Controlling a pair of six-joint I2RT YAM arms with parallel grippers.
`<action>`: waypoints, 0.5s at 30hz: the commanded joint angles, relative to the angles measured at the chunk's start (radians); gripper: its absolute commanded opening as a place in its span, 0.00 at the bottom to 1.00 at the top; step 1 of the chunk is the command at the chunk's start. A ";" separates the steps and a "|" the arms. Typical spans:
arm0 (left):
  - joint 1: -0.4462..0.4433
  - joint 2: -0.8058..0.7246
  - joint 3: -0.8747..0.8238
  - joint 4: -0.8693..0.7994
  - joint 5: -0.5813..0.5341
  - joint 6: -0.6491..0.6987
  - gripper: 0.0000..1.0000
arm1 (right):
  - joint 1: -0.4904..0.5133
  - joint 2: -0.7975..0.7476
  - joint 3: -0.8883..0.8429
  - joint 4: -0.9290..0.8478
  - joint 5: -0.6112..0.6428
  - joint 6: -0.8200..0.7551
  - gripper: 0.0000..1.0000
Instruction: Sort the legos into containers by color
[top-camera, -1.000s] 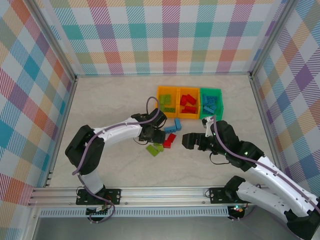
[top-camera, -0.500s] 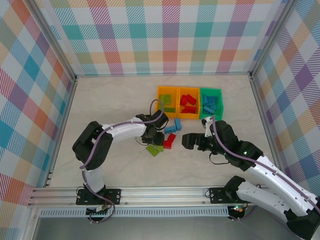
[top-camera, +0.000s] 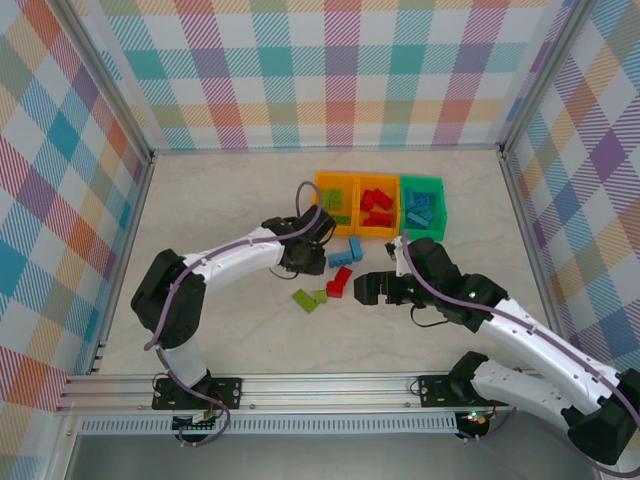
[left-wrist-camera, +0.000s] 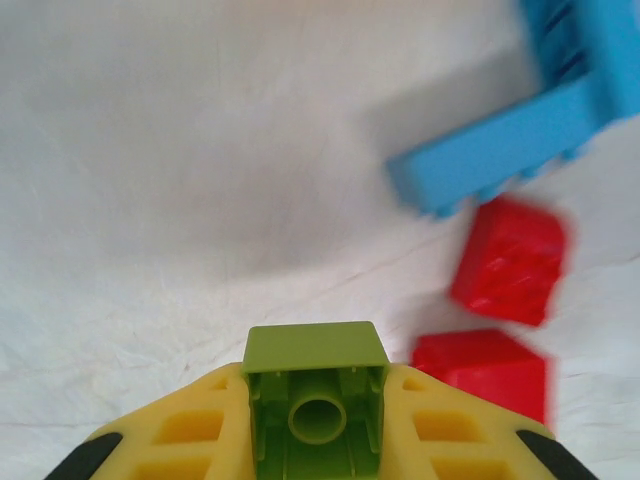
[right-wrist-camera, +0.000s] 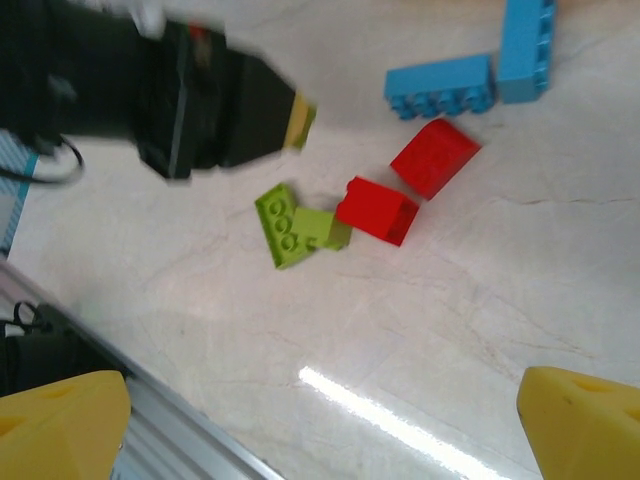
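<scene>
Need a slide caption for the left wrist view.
Left gripper shut on a lime green lego above the table, with blue legos and red legos lying at right.

**Hidden, cropped and blurred parts**

Left wrist view. Cropped by the lower edge: green lego (left-wrist-camera: 316, 395) and the yellow pads (left-wrist-camera: 170, 435) clamping it, lower part of each unseen. Cut by top and right edges: far blue lego (left-wrist-camera: 590, 45). Soft-edged: near blue lego (left-wrist-camera: 495, 150). Smeared: upper red lego (left-wrist-camera: 510, 262) and lower red lego (left-wrist-camera: 480, 372).

Right wrist view. Reduced to yellow corners at the bottom edge: right fingertips (right-wrist-camera: 60, 425). Blurred, with body cropped at top and left: left gripper (right-wrist-camera: 297, 118); load unreadable. Cut by the top edge: far blue lego.

Top view. Hidden beneath the wrist: left gripper's fingers. Cropped at the lower right corner: right arm (top-camera: 545, 350). Too small to count: contents of bins (top-camera: 338, 176).
</scene>
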 joint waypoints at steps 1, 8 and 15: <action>0.029 -0.010 0.144 0.015 -0.086 0.026 0.24 | 0.006 0.006 0.044 0.072 -0.065 -0.023 1.00; 0.090 0.312 0.580 -0.023 -0.135 0.088 0.24 | 0.007 -0.061 0.031 0.019 0.006 0.007 1.00; 0.143 0.593 0.935 -0.014 -0.071 0.123 0.29 | 0.007 -0.143 0.028 -0.099 0.058 0.041 1.00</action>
